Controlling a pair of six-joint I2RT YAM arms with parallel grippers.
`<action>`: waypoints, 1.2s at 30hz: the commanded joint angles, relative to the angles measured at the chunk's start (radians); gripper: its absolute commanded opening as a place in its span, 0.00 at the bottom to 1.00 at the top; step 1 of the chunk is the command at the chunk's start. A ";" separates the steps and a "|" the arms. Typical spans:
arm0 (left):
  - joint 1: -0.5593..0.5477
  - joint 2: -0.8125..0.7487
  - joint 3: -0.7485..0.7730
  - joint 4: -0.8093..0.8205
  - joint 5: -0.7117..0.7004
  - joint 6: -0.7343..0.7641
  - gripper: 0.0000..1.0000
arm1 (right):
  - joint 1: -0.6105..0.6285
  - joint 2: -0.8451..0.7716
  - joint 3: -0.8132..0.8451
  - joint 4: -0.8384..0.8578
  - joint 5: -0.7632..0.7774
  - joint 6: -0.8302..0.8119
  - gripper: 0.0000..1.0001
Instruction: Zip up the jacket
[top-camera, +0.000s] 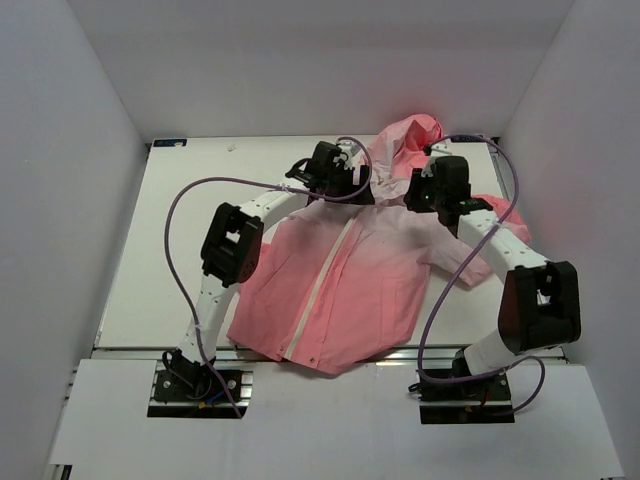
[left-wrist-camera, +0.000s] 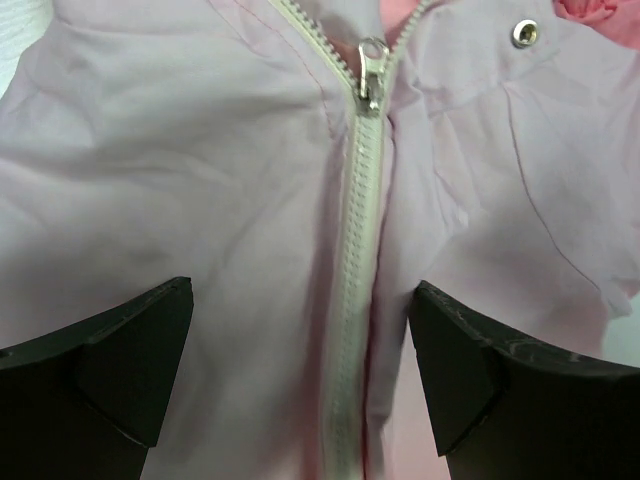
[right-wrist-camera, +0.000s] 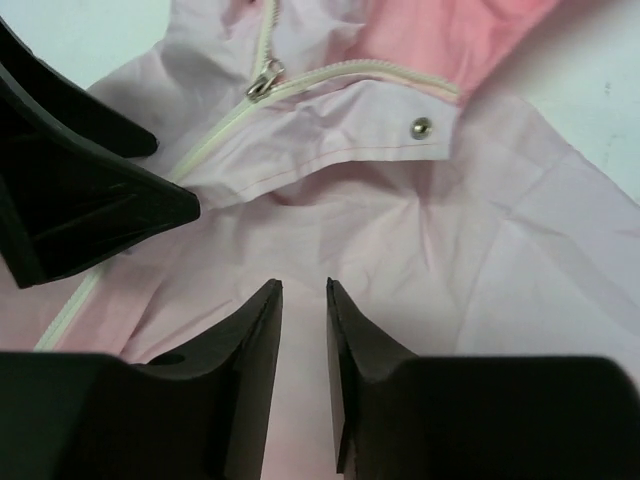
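Note:
The pink jacket (top-camera: 375, 285) lies flat on the table, hood (top-camera: 410, 135) at the far side. Its white zipper (top-camera: 325, 285) runs closed up the front. The metal slider (left-wrist-camera: 372, 75) sits near the collar and also shows in the right wrist view (right-wrist-camera: 264, 82). My left gripper (top-camera: 340, 190) hovers over the upper chest, open and empty, its jaws wide on either side of the zipper (left-wrist-camera: 355, 300). My right gripper (top-camera: 440, 200) is over the jacket's chest right of the collar, its jaws (right-wrist-camera: 304, 300) a narrow gap apart well above the fabric (right-wrist-camera: 480, 250), holding nothing.
White table (top-camera: 170, 260) with white walls on three sides. The jacket's hem hangs over the near table edge (top-camera: 310, 360). Purple cables (top-camera: 175, 250) loop beside both arms. A metal eyelet (right-wrist-camera: 421, 126) sits on the collar. The left gripper's finger (right-wrist-camera: 90, 200) shows in the right wrist view.

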 joint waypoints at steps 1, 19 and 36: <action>-0.001 0.006 0.067 0.092 0.006 -0.025 0.98 | -0.021 -0.013 0.022 -0.019 -0.009 0.029 0.31; -0.068 0.098 0.022 0.141 -0.143 0.021 0.14 | -0.046 0.404 0.418 0.016 -0.283 0.060 0.44; -0.068 0.072 -0.034 0.109 -0.143 0.027 0.00 | -0.057 0.587 0.562 0.025 -0.315 -0.011 0.49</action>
